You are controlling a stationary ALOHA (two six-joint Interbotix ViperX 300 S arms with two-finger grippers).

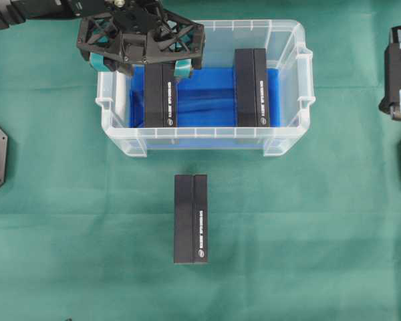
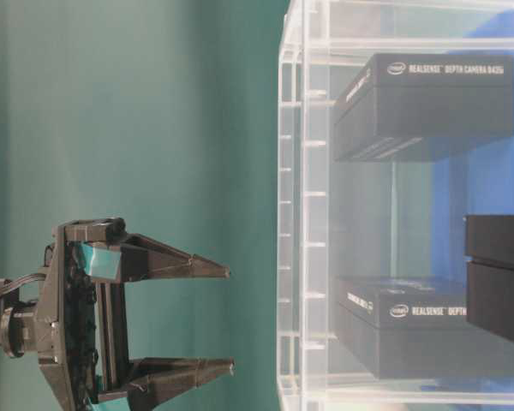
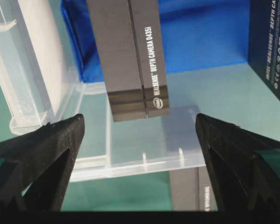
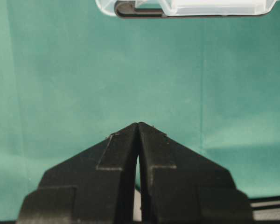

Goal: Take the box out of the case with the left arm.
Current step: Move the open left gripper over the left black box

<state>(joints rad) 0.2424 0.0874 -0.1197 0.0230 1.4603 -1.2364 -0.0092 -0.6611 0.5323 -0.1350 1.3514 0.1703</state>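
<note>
While left arm's black lattice gripper [image 1: 142, 61] hovers, fingers spread, over left black rectangular cardboard box [image 1: 160, 95] in clear plastic case [image 1: 287, 40]: box looks rigid, light, smooth-sided; pinch across narrow width. Right gripper [image 4: 138, 125] fingers together.

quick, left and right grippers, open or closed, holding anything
Left gripper: open, empty, above the left box in the case.
Right gripper: closed, holding nothing, over the green cloth.
</note>
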